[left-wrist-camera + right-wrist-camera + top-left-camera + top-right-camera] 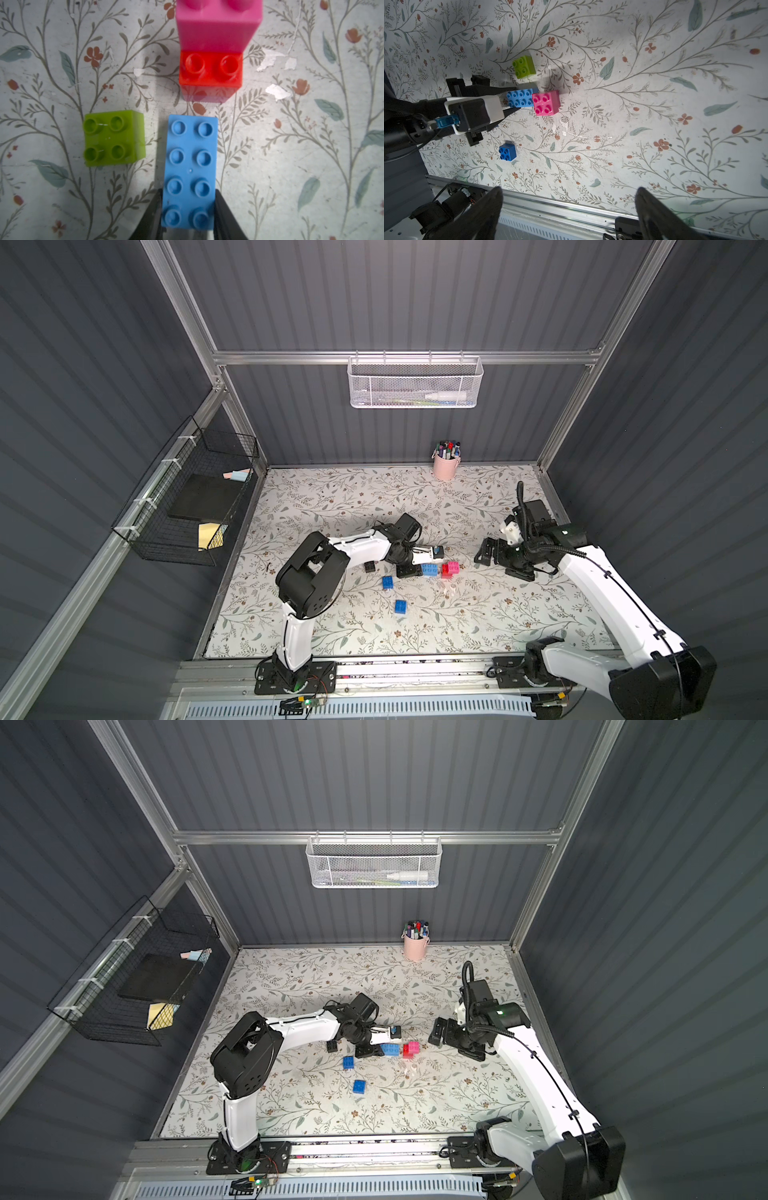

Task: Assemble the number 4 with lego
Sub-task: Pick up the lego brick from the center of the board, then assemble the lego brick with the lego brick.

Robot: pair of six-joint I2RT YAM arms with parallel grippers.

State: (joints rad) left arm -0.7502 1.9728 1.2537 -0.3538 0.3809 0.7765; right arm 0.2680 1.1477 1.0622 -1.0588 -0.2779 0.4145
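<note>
A long light blue lego brick point(190, 172) lies flat, studs up, and my left gripper point(188, 191) is shut on its near end, one finger pressed against each long side. Just beyond its far end a pink brick point(218, 27) sits on a red brick point(211, 69), leaving two red studs bare. Beside the blue brick lies a lime green brick point(113, 138). Two dark blue bricks point(387, 582) point(400, 606) and a black brick point(369, 567) lie apart nearer the left arm. To the right of the group my right gripper point(486, 551) hangs open and holds nothing. No number 4 shows.
A pink cup of marker pens point(445, 466) stands at the back edge of the floral mat. A white mesh basket point(415, 383) hangs on the rear wall and a black wire basket point(187, 506) on the left wall. A metal rail point(395, 668) runs along the front.
</note>
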